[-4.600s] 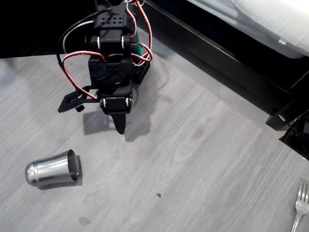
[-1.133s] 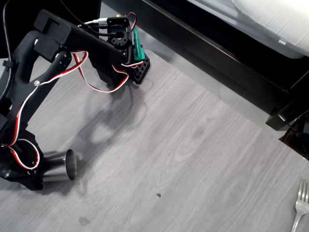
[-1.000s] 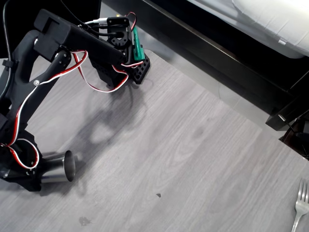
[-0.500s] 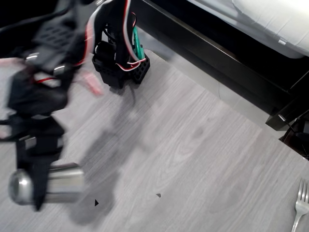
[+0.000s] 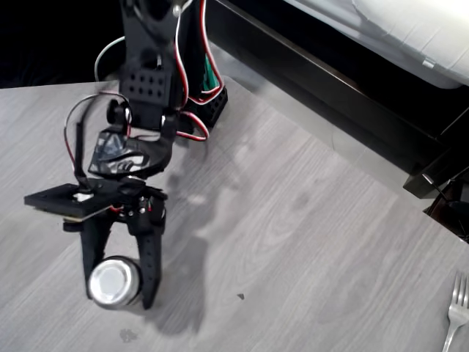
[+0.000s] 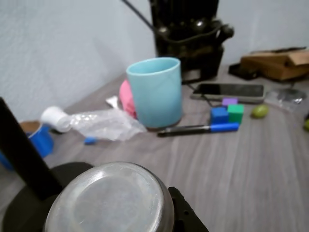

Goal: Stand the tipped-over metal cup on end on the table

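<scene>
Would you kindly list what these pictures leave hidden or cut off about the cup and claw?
- Metal cup: rim hidden beneath its upturned base, overhead view; whether it touches the table is unclear.
- Claw: fingertips hidden by the cup, wrist view.
- Fork: handle cut off by the bottom edge, overhead view.

In the overhead view the black arm reaches from the upper left of the frame down to the lower left. Its pincer points downward, the two fingers closed on the metal cup.
</scene>
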Available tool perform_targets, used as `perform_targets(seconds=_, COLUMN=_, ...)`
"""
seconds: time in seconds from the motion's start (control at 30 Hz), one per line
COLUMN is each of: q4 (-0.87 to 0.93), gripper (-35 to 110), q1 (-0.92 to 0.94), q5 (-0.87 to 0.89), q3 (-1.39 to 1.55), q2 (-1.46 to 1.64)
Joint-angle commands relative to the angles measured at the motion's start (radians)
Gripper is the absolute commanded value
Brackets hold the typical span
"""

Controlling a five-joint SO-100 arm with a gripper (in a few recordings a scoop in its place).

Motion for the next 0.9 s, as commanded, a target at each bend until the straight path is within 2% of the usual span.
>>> perform_targets(seconds=0.0, q4=-0.212, gripper=0, q1=-0.003, q5=-0.018, q3=-0.009, q2=-0.158)
perform_targets(seconds=0.33, q4=-0.611, gripper=0, q1=0.008, q5=-0.031, q3=-0.067, q2=-0.551)
perform_targets(seconds=0.87, q4=-0.833, gripper=0, q1=0.015, q5=0.043, q3=-0.143, q2=-0.802)
